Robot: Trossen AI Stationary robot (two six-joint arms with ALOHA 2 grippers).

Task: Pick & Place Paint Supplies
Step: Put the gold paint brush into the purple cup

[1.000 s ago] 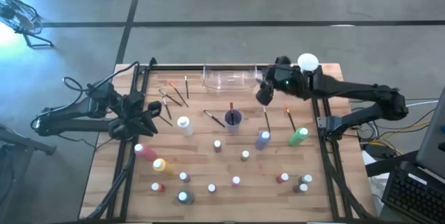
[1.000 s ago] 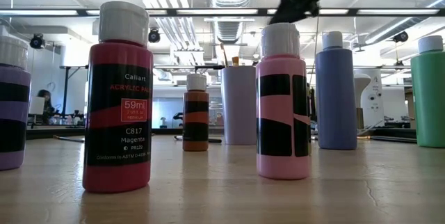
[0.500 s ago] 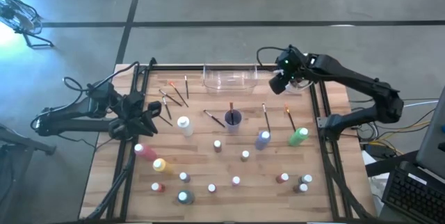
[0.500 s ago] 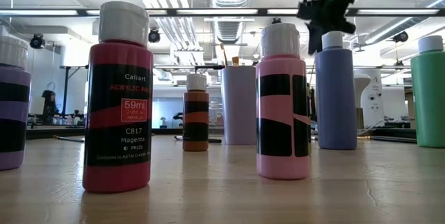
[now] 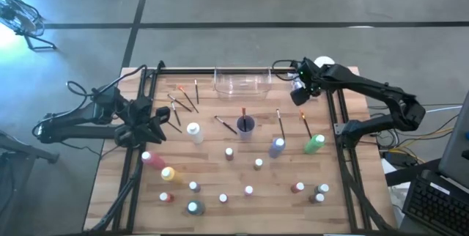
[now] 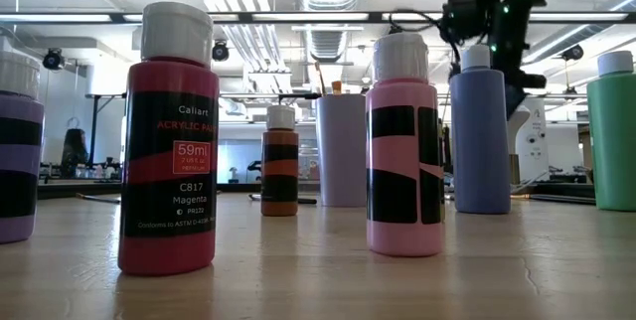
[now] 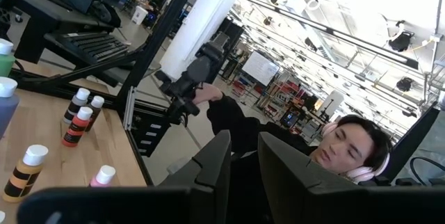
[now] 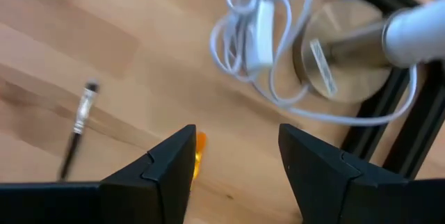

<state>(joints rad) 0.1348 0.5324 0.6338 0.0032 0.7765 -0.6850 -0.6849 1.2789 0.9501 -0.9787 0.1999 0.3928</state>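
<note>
Paint bottles stand over the near half of the wooden table (image 5: pixel 220 148): a tall purple one (image 5: pixel 277 146), a green one (image 5: pixel 315 144), a white one (image 5: pixel 193 131), pink (image 5: pixel 152 160), yellow (image 5: pixel 168 174) and several small ones. A purple cup (image 5: pixel 245 124) holds brushes. Loose brushes lie flat, one orange-tipped (image 5: pixel 304 124) (image 8: pixel 200 156), one dark (image 5: pixel 280 124) (image 8: pixel 78 125). My right gripper (image 5: pixel 298 94) (image 8: pixel 236 137) hangs open above the far right of the table, just beyond the orange-tipped brush, pointing down. My left gripper (image 5: pixel 160 119) (image 7: pixel 245 168) waits at the left edge, its fingers slightly apart with nothing between them.
A clear plastic tub (image 5: pixel 242 80) stands at the far edge. A white lamp with a round base (image 8: pixel 341 53) and a coiled white cable (image 8: pixel 261 36) sit at the far right corner, close to my right gripper. Black frame rails (image 5: pixel 344 163) run along both sides.
My right gripper has swung from beside the tub's right end toward the table's right edge. It has sunk and tipped from a shallow slant to pointing steeply down. Nothing on the table has moved.
</note>
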